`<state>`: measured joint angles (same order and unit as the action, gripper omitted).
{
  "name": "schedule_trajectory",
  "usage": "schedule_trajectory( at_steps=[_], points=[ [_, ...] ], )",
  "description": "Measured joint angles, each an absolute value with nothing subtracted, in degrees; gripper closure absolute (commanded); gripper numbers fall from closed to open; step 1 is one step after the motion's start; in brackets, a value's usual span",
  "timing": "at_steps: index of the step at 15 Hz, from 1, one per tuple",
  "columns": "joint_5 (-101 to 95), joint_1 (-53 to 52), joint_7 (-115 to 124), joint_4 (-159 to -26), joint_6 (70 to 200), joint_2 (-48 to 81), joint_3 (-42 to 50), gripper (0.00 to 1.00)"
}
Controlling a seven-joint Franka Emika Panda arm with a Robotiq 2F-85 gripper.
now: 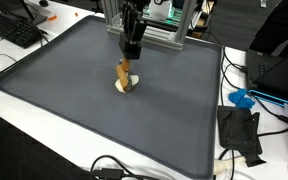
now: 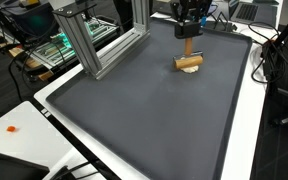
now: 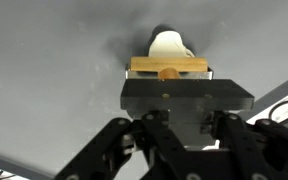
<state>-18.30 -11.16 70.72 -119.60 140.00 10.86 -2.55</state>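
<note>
A small tan wooden piece (image 1: pixel 124 74) with a separate white lump at its foot is over the dark grey mat (image 1: pixel 84 100), near the mat's far side. In both exterior views my gripper (image 1: pixel 130 58) comes straight down onto its top and is shut on it. In an exterior view the wooden piece (image 2: pixel 189 62) hangs below the gripper (image 2: pixel 189 38) and its foot touches the white lump. In the wrist view the wooden piece (image 3: pixel 169 68) shows past the closed gripper (image 3: pixel 174 88), with the white lump (image 3: pixel 169 44) behind it.
An aluminium frame (image 1: pixel 156 30) stands at the mat's far edge, close behind the gripper, and is seen again as the frame (image 2: pixel 92 45). A keyboard (image 1: pixel 14 30), a blue item (image 1: pixel 242 98), a black device (image 1: pixel 239 132) and cables lie off the mat.
</note>
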Motion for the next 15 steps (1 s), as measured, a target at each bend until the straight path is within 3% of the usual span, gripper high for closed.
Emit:
schedule_trajectory(
  at_steps=[7,15],
  points=[
    [-16.7,-11.1,76.2,-119.0,139.8,11.3,-2.5,0.78],
    [-8.0,-11.1,64.2,-118.5,137.8,11.4,-4.6,0.78]
  ],
)
